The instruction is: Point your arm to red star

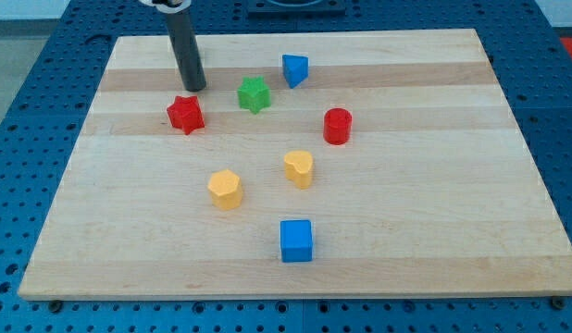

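Now my tip (195,88) just above red star (185,114), near, apart

We note the red star (185,114) lying flat on the wooden board, upper left area, points outward, undisturbed.

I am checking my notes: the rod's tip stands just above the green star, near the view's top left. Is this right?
Not quite. The camera view shows my tip just above the red star, not the green star, which lies further to the view's right. The rest is correct.
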Robot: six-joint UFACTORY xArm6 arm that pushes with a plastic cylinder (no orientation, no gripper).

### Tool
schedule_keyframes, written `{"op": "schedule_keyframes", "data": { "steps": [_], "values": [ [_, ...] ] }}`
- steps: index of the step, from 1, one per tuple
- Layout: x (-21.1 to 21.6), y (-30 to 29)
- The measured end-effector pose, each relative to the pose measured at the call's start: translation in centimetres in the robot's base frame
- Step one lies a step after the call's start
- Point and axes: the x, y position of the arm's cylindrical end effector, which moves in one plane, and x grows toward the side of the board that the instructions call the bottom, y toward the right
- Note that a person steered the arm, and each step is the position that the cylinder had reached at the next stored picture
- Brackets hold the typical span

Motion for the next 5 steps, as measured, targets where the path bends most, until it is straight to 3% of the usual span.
{"op": "schedule_keyframes", "data": {
  "steps": [5],
  "values": [
    [4.8,-6.8]
  ]
}}
